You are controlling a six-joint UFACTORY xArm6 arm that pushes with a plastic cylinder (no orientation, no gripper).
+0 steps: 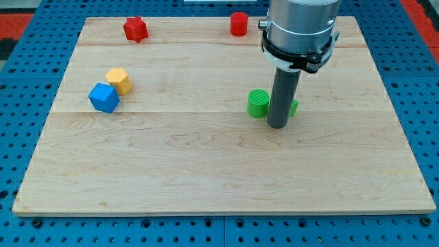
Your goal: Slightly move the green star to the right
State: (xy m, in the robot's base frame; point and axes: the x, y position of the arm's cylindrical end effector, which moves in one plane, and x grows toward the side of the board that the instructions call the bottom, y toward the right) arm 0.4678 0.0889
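Green star [293,108], green cylinder [258,103], dark tip [277,126]

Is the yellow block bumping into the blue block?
Touching. In the camera view, the yellow block sits right against the upper right corner of the blue cube, with no strip of wooden board showing between them.

You are looking at a pale wooden desk [206,178] made of long planks, and it lies on a blue perforated surface [20,62]. Near the view's top edge you will find a red star [136,29] toward the left. A red cylinder [238,23] stands further to the view's right, well apart from it. At the view's left sits a yellow block [119,80]. A blue cube [103,97] touches it on its lower left side. Right of the desk's centre you can see a green cylinder [258,103] standing upright, close beside a green star.
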